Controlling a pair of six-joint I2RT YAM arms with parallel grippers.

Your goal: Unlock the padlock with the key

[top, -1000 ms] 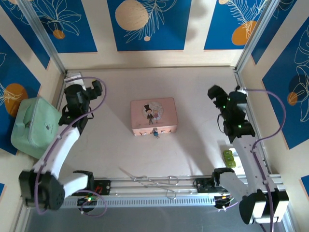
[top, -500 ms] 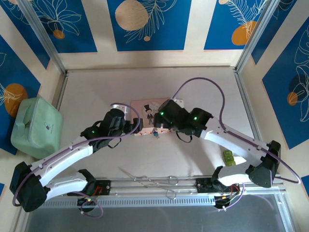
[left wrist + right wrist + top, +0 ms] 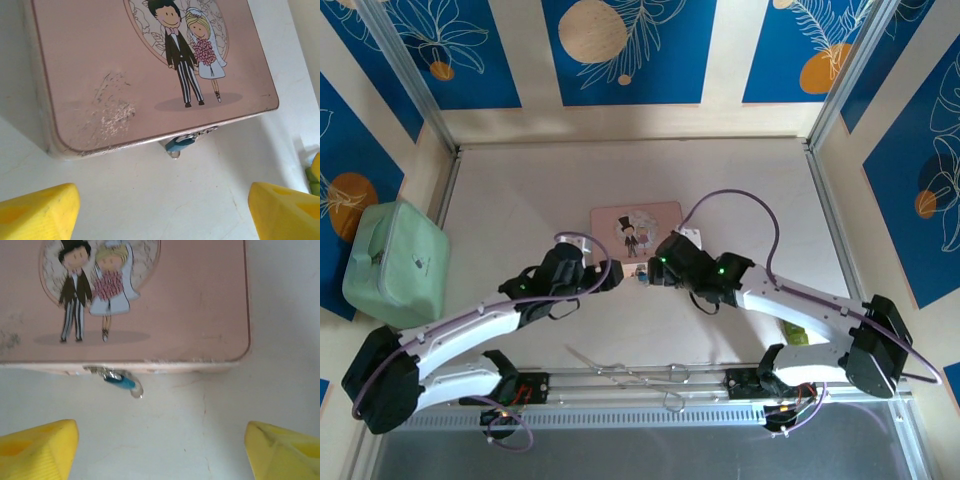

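A tiny blue padlock [image 3: 642, 274] hangs from the clasp on the front of the pink tin box [image 3: 635, 225]. Its blue body [image 3: 179, 143] points down, and a small silver key head [image 3: 174, 154] sticks out of its lower end. In the right wrist view the padlock [image 3: 120, 382] and key head [image 3: 136, 390] show the same. My left gripper [image 3: 607, 278] is just left of the padlock, open [image 3: 165, 207] and holding nothing. My right gripper [image 3: 653, 270] sits just right of it, also open [image 3: 160, 447] and holding nothing. Both hover over bare table in front of the box.
A mint green case [image 3: 395, 262] sits against the left wall. Thin silver wire pieces [image 3: 630, 375] lie along the front rail. A small yellow-green object [image 3: 792, 328] rests at the right, near the right arm's base.
Both arms swung in from the sides to the box front. Over the last half second they drew a little nearer to the padlock.
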